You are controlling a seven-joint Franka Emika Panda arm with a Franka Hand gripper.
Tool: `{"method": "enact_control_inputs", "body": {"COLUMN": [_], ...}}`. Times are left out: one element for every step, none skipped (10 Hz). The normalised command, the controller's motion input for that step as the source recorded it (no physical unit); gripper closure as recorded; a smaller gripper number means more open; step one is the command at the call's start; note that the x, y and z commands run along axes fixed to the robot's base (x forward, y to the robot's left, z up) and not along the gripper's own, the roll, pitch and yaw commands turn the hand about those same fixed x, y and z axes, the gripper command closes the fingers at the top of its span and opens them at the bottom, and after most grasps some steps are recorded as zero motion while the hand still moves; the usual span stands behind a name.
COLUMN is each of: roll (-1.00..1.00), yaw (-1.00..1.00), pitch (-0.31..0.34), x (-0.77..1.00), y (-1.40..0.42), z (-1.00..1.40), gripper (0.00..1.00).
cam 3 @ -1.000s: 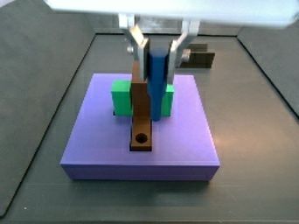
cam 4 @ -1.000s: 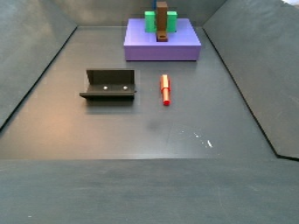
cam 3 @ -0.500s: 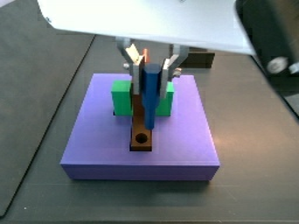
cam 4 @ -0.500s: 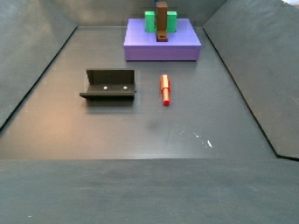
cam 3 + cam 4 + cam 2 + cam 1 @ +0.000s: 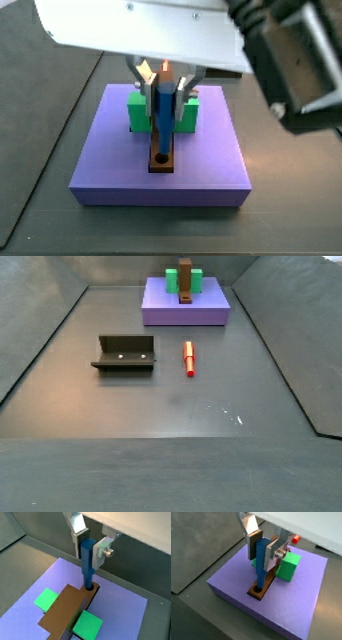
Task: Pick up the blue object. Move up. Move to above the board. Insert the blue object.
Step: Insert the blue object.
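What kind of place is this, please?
Probably a simulated robot test cell: grey walled floor, the fixture, a purple slab. Above it, the end effector holds the blue object over the board.

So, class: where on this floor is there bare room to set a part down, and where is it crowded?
Free: the floor in front of the fixture and red peg. Crowded: the purple slab, where the end effector holds the blue object at the board between green blocks.
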Motion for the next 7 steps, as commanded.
{"method": "enact_control_inputs", "body": {"roll": [-0.05,-0.07,-0.04,-0.06,-0.07,-0.08,-0.05], "yaw": [0.00,0.00,0.00,0.00,0.00,0.00,0.00], "pitch": [0.000,0.000,0.000,0.000,0.000,0.000,0.000], "x": [0.00,-0.06,-0.12,-0.16,-0.09,0.00,0.00], "y": [-0.05,-0.02,0.00,0.00,-0.07,-0.15,-0.10], "z": [-0.17,-0.18,-0.18,-0.16,-0.09,-0.07,-0.13], "gripper": [1.00,1.00,1.00,1.00,1.00,1.00,1.00]}}
